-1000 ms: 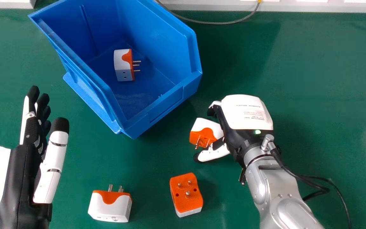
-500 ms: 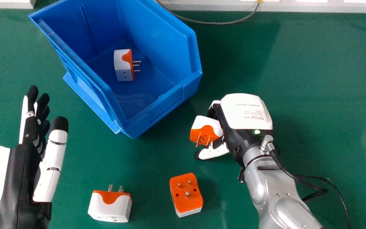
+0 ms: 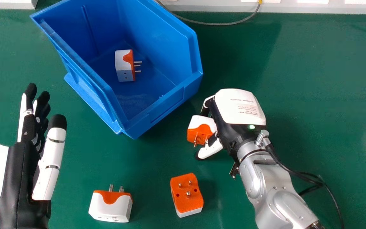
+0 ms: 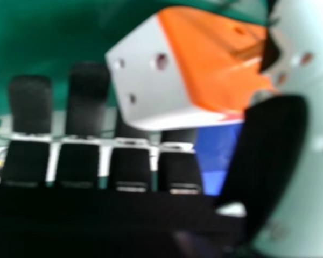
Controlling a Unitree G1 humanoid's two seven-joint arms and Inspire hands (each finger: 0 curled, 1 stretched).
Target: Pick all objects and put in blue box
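Item: one orange-and-white adapter (image 3: 199, 121), pinched between thumb and fingers of the right hand (image 3: 241, 106), outside the blue box (image 3: 170, 102) at its four o'clock. Carry, presumably next: towards ten o'clock. Left hand (image 3: 17, 178): idle, open.

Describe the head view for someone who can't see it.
The robot's right hand grips an orange-and-white plug adapter beside a blue box holding a similar adapter. Two more adapters lie nearer on the green table; the left hand is open at left.
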